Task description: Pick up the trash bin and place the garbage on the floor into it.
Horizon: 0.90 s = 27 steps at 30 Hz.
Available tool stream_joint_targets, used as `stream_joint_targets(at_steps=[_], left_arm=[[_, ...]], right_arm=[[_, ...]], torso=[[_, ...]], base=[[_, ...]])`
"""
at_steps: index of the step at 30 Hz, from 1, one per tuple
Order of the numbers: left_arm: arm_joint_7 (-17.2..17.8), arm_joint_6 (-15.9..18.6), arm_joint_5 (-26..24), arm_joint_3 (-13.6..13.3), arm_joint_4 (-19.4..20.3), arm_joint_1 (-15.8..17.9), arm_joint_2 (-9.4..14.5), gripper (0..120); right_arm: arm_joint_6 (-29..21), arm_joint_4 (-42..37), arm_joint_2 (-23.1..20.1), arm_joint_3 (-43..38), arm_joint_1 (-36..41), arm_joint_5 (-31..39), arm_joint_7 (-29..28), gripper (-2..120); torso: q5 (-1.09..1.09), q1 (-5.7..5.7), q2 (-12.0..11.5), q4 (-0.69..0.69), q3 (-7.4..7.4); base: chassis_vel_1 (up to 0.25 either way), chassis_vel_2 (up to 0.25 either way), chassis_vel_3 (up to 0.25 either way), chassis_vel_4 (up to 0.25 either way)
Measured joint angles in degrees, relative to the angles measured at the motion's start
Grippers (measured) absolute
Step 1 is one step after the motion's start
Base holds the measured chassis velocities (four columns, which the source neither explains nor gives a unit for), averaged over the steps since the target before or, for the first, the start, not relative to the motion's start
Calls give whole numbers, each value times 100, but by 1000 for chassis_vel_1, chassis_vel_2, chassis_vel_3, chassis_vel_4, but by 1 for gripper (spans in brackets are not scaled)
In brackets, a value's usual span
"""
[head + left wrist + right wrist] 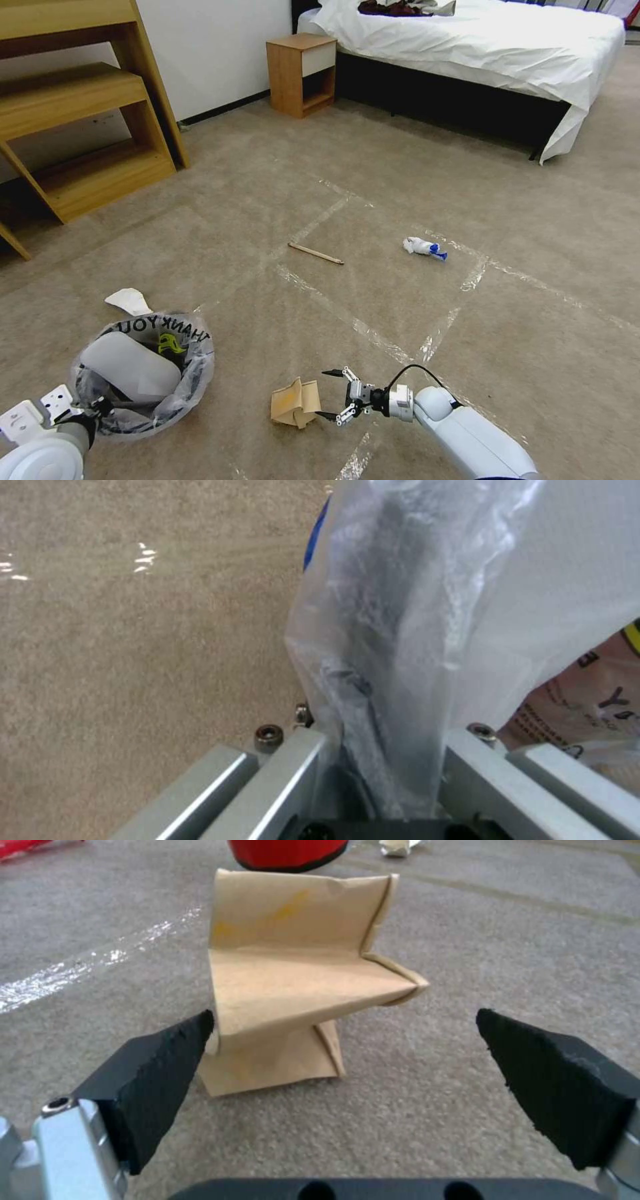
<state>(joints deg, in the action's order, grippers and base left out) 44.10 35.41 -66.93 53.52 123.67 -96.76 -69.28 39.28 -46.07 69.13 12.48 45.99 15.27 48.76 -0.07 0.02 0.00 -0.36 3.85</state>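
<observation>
The trash bin (143,377) is at the lower left of the head view, lined with a clear "THANK YOU" bag, and a flat white oblong piece (130,373) lies inside. My left gripper (99,405) is shut on its rim; the left wrist view shows the bag (427,605) pinched between the jaws. My right gripper (327,395) is open just above the floor, right beside the brown cardboard scrap (295,402). In the right wrist view the scrap (300,985) stands just ahead of the spread pads (160,1065). More garbage lies around: a wooden stick (315,253), a white-blue wad (423,247) and crumpled white paper (130,301).
A wooden shelf unit (80,127) stands at the far left, a nightstand (301,73) and a bed (480,47) at the back. Shiny tape lines (347,320) cross the carpet. A red wrapper (27,845) lies beyond the bin in the right wrist view.
</observation>
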Motion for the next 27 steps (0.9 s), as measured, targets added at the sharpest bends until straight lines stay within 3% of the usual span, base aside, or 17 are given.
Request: stream_joint_targets(at_steps=[27], left_arm=[[-21,-50,-8,10,28,-12,30,0]], right_arm=[[-3,619,554,218,-391,-66,0,100]], torso=[[-1,0,0,0,0]], base=[[0,0,0,0]])
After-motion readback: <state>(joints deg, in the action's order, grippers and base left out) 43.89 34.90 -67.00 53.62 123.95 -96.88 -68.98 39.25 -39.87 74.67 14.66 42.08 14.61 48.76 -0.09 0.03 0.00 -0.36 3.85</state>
